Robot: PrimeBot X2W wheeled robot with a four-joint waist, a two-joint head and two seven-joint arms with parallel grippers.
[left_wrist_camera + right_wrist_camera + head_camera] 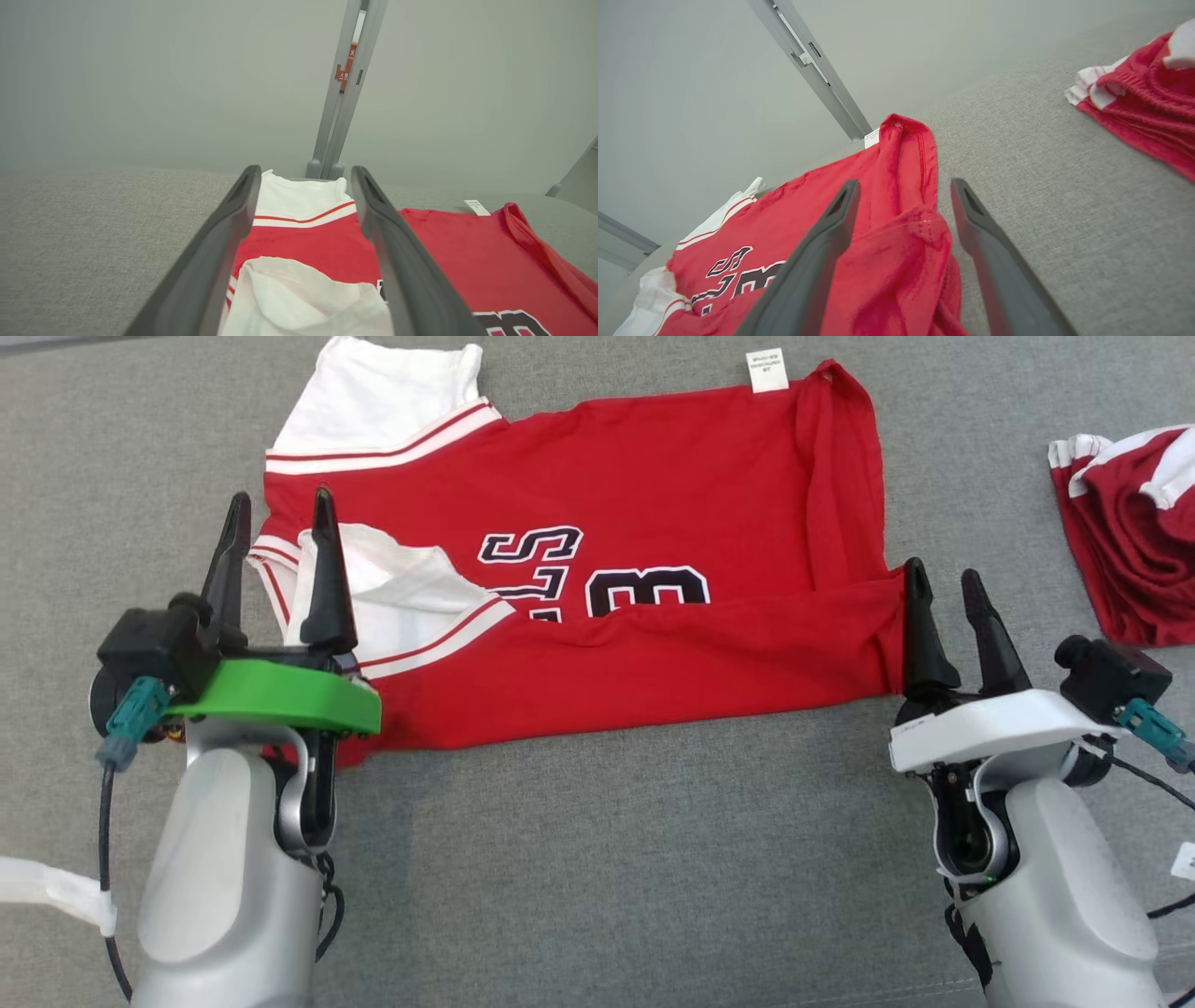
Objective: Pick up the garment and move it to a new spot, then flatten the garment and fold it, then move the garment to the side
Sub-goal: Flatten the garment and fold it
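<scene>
The garment (653, 504) is a red jersey with white sleeves and black-and-white lettering, lying sideways on the grey surface with its near long edge folded over toward the middle. My left gripper (280, 504) stands open over the jersey's left end, above the near white sleeve (299, 298), with nothing between its fingers. My right gripper (945, 574) is open at the jersey's near right corner (906, 252), which lies rumpled between the two fingers in the right wrist view. A white label (767, 370) sticks out at the far edge.
A second red and white garment (1134, 523) lies bunched at the right edge of the grey fabric surface (597, 859). A grey upright post (345, 88) rises behind the surface. Bare grey fabric stretches in front of the jersey.
</scene>
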